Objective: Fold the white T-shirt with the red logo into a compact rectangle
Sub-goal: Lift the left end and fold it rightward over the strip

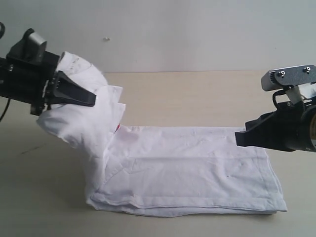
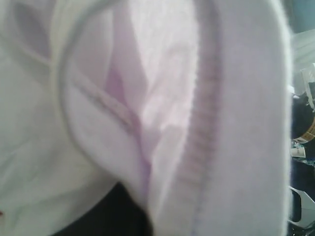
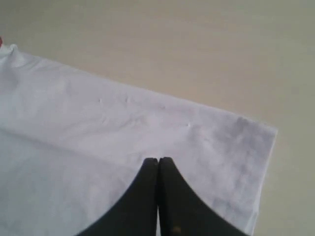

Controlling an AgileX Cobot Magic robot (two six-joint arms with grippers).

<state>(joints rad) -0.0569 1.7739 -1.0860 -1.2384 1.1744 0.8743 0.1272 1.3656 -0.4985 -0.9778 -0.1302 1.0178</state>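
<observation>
Flat by the front edge of the bench [image 1: 187, 94] lies the white T-shirt [image 1: 197, 168], its left end pinched up by the left gripper [image 1: 89, 98], which I think should lay it over slowly, edges matching, toward the empty, pressed-together right gripper [image 1: 239, 138].

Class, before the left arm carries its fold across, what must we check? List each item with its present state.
1. Left end effector grips the raised T-shirt end: ok.
2. Right end effector shut, holding nothing: ok.
3. Right end effector out of the fold's path: probably not ok, it hangs over the shirt's other end.
4. Flat part's edges aligned: ok.
5. Logo folded inside: cannot tell, only a red sliver shows.
</observation>
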